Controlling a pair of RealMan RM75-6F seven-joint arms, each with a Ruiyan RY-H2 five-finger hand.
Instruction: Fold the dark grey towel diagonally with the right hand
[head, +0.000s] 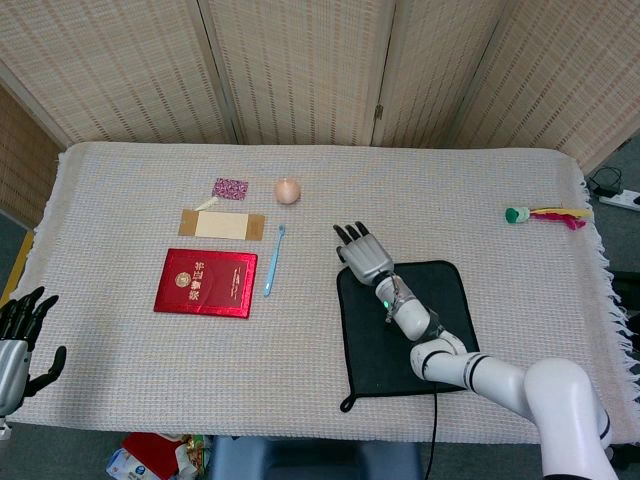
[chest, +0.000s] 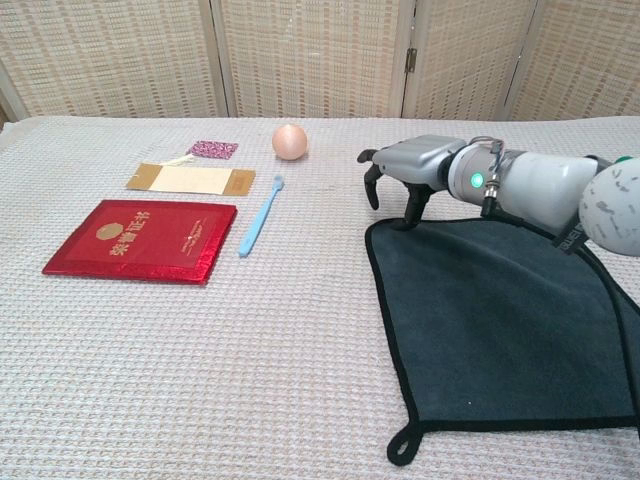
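The dark grey towel (head: 405, 345) (chest: 500, 320) lies flat on the table, black-edged, with a hanging loop at its near left corner. My right hand (head: 363, 253) (chest: 405, 172) hovers over the towel's far left corner, palm down, fingers curled downward and apart, holding nothing. In the chest view the thumb tip comes down near the towel's far edge; contact is unclear. My right forearm stretches across the towel. My left hand (head: 18, 335) is open at the table's near left edge, seen only in the head view.
A red booklet (head: 206, 283), a blue toothbrush (head: 274, 260), a tan card (head: 222, 225), a small patterned patch (head: 230, 188) and a peach ball (head: 288, 190) lie left of the towel. A green and yellow toy (head: 545, 215) is at the far right.
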